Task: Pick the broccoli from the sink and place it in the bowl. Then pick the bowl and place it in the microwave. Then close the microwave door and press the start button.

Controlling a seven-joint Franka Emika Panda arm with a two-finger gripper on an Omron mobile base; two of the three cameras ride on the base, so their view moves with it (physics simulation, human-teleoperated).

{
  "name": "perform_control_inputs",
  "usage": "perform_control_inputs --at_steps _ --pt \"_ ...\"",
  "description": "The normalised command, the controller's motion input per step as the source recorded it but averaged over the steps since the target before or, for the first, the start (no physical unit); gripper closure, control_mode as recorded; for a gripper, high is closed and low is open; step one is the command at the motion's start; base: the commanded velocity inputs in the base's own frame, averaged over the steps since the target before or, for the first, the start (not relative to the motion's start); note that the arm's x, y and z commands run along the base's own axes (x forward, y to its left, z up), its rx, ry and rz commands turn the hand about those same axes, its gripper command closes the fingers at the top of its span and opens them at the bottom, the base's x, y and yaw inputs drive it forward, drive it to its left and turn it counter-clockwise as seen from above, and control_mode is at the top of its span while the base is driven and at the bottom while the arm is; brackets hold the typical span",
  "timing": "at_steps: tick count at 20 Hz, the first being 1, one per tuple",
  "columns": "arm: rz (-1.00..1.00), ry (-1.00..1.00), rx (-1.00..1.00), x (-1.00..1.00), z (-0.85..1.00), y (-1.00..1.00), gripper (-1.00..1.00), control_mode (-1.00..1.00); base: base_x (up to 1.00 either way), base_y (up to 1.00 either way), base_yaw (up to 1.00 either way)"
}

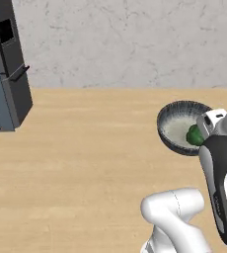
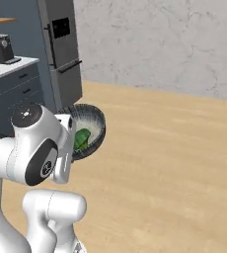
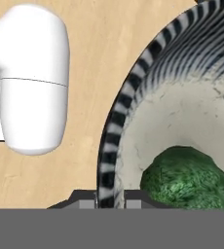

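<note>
My gripper (image 1: 204,130) is shut on the near rim of the bowl (image 1: 177,129) and holds it in the air above the wooden floor. The bowl is dark and striped outside and pale inside. The broccoli (image 1: 194,136), a small green floret, lies inside it close to my fingers. In the right base view the bowl (image 2: 94,123) tilts toward the camera beside my hand, with the broccoli (image 2: 81,139) next to the gripper (image 2: 71,144). In the hand view the bowl's rim (image 3: 115,126) runs down between my gripper's tips (image 3: 110,200), and the broccoli (image 3: 187,180) sits just inside. The sink and the microwave are out of view.
A tall dark grey unit (image 1: 9,64) with a small black panel and a bar handle stands at the left by the grey wall (image 1: 135,39). In the right base view, grey cabinets under a pale counter (image 2: 12,81) carry a small dark appliance (image 2: 1,49). Wooden floor (image 1: 86,163) stretches around.
</note>
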Motion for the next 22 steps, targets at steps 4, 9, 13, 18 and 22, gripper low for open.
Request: perform_control_inputs --at_steps 4,9,13,18,22 --pt "0.0 0.0 0.0 0.0 0.0 0.0 1.0 1.0 0.77 -0.62 0.64" --pt "0.0 0.0 0.0 0.0 0.0 0.0 1.0 1.0 1.0 -0.8 0.42" --pt "0.0 0.0 0.0 0.0 0.0 0.0 1.0 1.0 1.0 -0.61 0.42" --pt "0.0 0.0 0.0 0.0 0.0 0.0 1.0 1.0 0.96 -0.2 0.74" --pt "0.0 0.0 0.0 0.0 0.0 0.0 1.0 1.0 0.77 -0.11 0.87"
